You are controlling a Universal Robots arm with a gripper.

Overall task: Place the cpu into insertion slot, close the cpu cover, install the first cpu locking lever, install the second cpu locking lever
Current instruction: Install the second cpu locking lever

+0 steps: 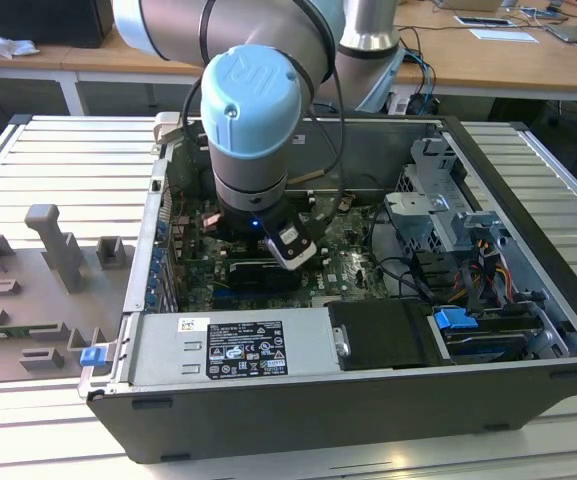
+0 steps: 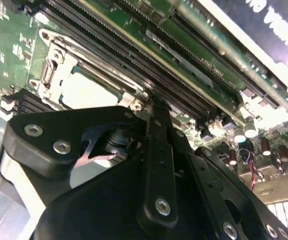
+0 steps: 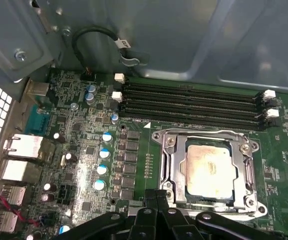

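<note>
First wrist view: cpu (image 3: 208,171) seated in insertion slot (image 3: 176,180), pale metal top facing up; cpu cover (image 3: 207,137) lying flat around it, silvery frame closed over the chip's edges. Four memory slots (image 3: 191,102) running parallel just beside the socket, white clips at their ends. Row of blue-topped capacitors (image 3: 103,160) on the green motherboard (image 3: 79,125) on the other side of the socket, metal port housings (image 3: 21,147) farther out toward the case wall. Pincer (image 3: 157,197) at the socket's edge, black fingers pressed together, nothing between them, tips close above the cover's rim (contact not discernible).

Second wrist view: pincer (image 2: 155,102) seen from behind its black linkage, fingertips together near a corner of the cpu cover (image 2: 59,57); cpu (image 2: 86,92) partly visible beneath; memory slots (image 2: 134,45) running alongside.

Exterior view: robot arm (image 1: 248,110) with pale blue joint caps reaching down into the open computer case (image 1: 298,400), lying on a slatted metal bench (image 1: 58,160); grey fixture blocks (image 1: 53,245) on the bench at the exterior view's left; silver-grey power supply (image 1: 238,345) along the case's near side.
</note>
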